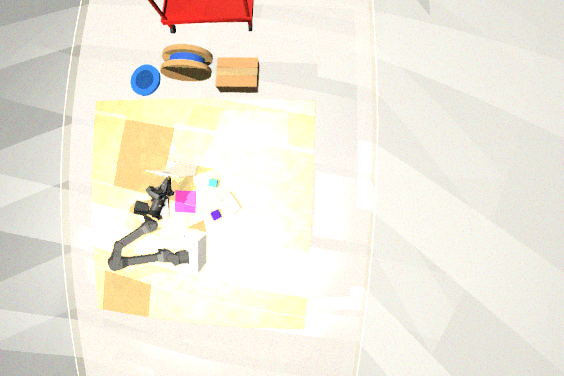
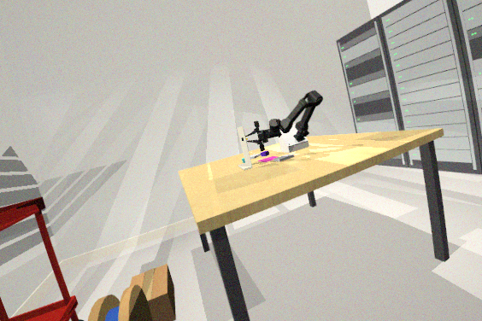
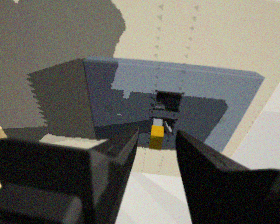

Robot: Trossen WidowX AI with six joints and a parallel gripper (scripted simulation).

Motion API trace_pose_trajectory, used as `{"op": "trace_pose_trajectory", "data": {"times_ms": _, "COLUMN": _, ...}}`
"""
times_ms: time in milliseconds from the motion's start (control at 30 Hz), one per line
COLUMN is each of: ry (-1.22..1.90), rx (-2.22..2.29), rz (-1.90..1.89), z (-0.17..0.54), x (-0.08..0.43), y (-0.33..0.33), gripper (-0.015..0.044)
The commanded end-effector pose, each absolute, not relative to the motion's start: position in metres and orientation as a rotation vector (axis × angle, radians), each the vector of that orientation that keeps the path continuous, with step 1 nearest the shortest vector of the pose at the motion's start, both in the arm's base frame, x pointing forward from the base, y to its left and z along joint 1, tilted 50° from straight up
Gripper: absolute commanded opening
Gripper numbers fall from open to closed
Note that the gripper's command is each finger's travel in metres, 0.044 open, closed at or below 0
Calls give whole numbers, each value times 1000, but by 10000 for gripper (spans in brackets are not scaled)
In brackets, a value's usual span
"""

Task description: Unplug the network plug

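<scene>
The upright cream panel carries a blue-grey plate with dark sockets. The plug, yellow at its near end, sits at the lower socket in the wrist view. Its thin tab cannot be told apart clearly. My gripper is partly open in front of the panel, one finger on each side of the plug in the wrist view. Gaps show between the plug and both fingers. A flat magenta square lies on the table, behind the gripper towards the arm's base.
A teal block stands near the panel's foot. A purple block lies beyond the magenta square. The white and grey base block is at the arm's foot. A red cart, a spool and a carton are off the table.
</scene>
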State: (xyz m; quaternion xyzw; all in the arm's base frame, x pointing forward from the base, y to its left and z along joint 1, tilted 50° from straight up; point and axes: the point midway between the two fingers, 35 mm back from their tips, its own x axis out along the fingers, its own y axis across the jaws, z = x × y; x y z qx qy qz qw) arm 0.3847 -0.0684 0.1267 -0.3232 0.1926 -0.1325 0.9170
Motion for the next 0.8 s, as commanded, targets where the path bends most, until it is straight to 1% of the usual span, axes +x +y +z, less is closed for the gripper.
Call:
{"op": "trace_pose_trajectory", "data": {"times_ms": 0, "ry": 394, "rx": -669, "rz": -270, "z": 127, "x": 387, "y": -68, "gripper": 110}}
{"op": "trace_pose_trajectory", "data": {"times_ms": 533, "ry": 394, "rx": -669, "rz": -270, "z": 127, "x": 387, "y": -68, "gripper": 3}}
{"op": "trace_pose_trajectory", "data": {"times_ms": 767, "ry": 394, "rx": -669, "rz": -270, "z": 127, "x": 385, "y": -68, "gripper": 0}}
